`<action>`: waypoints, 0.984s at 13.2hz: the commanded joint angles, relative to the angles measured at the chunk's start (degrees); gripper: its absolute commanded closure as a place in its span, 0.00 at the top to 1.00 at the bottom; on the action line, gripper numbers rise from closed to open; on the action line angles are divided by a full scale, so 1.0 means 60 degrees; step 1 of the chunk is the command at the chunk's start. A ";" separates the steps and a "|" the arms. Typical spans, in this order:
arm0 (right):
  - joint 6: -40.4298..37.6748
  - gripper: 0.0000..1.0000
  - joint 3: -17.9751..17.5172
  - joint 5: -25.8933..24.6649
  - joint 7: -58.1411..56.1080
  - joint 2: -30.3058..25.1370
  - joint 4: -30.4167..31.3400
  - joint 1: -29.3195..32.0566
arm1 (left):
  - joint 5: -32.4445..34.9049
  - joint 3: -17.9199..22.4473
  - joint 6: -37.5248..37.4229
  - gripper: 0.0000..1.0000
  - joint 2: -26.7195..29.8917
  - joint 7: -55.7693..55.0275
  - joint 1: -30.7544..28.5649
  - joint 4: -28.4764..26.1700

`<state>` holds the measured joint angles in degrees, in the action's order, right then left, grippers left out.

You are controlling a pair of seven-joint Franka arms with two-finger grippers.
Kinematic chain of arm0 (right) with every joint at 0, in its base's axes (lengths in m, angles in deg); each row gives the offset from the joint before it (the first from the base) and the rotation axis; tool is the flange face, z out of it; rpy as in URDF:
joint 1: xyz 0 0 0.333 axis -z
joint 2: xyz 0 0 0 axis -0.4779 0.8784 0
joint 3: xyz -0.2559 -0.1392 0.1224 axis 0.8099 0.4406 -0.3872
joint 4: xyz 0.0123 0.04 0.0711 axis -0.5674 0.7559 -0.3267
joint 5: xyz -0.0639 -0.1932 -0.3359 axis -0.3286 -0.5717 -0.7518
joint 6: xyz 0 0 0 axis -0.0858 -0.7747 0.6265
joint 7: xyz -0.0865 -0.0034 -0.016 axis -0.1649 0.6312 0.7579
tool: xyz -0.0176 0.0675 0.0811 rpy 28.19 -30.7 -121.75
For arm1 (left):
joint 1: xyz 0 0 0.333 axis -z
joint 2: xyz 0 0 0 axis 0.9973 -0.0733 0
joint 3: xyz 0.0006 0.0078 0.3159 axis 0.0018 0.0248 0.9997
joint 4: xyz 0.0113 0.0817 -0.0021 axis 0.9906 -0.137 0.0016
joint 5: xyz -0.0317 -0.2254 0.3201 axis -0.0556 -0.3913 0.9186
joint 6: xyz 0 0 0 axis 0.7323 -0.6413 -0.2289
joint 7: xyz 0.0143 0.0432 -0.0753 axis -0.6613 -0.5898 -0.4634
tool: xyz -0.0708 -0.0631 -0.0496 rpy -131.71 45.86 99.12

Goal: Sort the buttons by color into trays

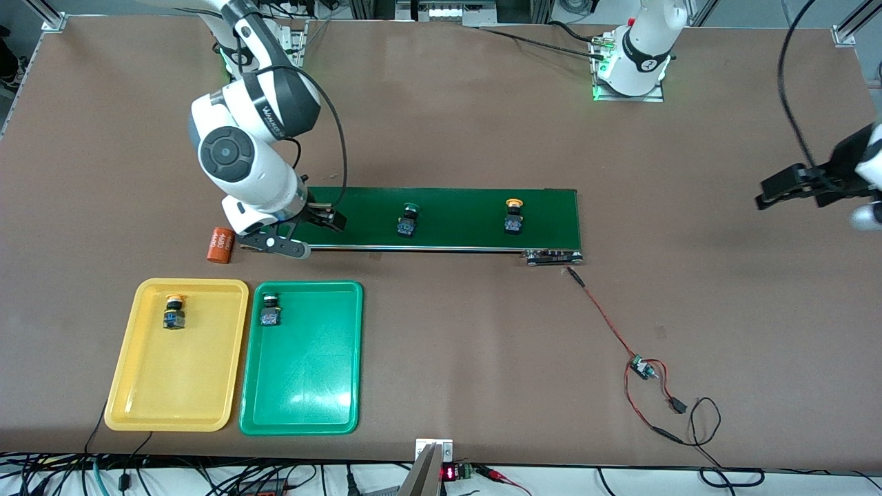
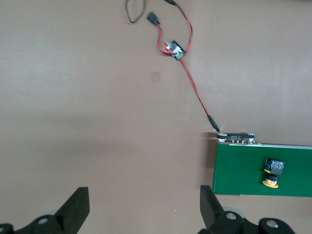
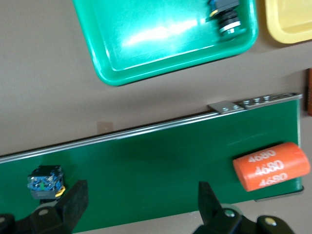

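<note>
Front view: right claw (image 1: 322,219) wide, empty, over conveyor belt (image 1: 475,219) end by trays; green button (image 1: 408,220), yellow button (image 1: 513,216) on belt. Yellow tray (image 1: 131,386), green tray (image 1: 344,386) at tabletop's near edge, one matching button each.

Left wrist view: left claw (image 2: 145,204) wide, empty, waiting over bare tabletop (image 2: 97,97).

Right wrist view: orange cylinder (image 3: 271,166) on belt; risk of grabbing it, or of button toppling.

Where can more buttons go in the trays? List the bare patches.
Both trays are mostly bare. The yellow tray holds one yellow button near its belt-side rim; the green tray holds one green button in its belt-side corner beside the yellow tray. Everything nearer the front camera is free.
</note>
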<state>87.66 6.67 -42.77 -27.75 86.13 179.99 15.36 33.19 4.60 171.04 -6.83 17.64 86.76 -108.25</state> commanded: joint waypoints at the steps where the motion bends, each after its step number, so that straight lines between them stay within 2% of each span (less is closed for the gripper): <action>1: 0.0133 1.00 -0.0230 -0.0200 -0.0310 0.0071 -0.0030 0.0000 | 0.0097 0.0358 -0.0241 1.00 -0.0207 0.0126 0.0397 0.0360; 5: 0.0133 1.00 -0.0319 -0.0201 -0.0957 0.0085 -0.0031 -0.0072 | 0.0082 0.0431 -0.0241 1.00 -0.0002 0.0229 0.0280 0.0375; 9: 0.0659 1.00 -0.0319 -0.0230 -0.0782 0.0422 -0.0045 -0.0438 | -0.0326 0.0431 -0.0227 1.00 0.0043 0.1341 -0.0933 0.0360; 11: 0.0923 1.00 -0.0319 -0.0259 -0.0737 0.0641 -0.0045 -0.0497 | -0.0357 0.0344 -0.0227 1.00 0.0013 0.1081 -0.0864 0.0360; 13: 0.1143 1.00 -0.0319 -0.0289 -0.0737 0.0802 -0.0045 -0.0643 | -0.0328 -0.0093 -0.0227 1.00 0.0013 0.0190 -0.0775 0.0360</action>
<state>93.18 4.94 -43.44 -32.79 89.94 179.98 12.12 31.74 6.54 170.61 -6.81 22.74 81.33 -106.77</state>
